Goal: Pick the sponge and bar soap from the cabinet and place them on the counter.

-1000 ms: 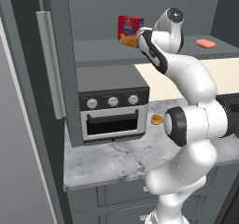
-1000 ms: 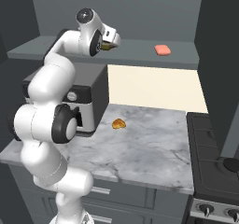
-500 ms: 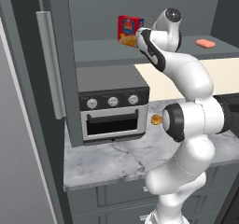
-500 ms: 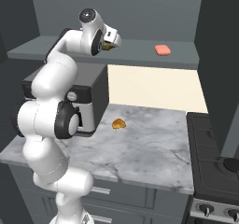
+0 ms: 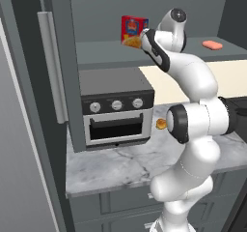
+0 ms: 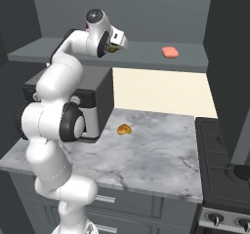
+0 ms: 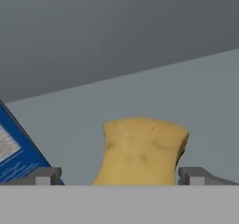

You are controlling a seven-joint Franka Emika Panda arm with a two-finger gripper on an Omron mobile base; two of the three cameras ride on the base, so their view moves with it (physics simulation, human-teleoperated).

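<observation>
Gripper [image 7: 119, 176] spread wide astride the sponge [image 7: 140, 150] in hand view — bar soap [image 6: 170, 52] well apart rightward

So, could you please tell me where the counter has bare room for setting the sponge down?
The counter is bare from the orange lump across to the stove, and along its front edge. It is crowded at the left, where the toaster oven sits.
</observation>
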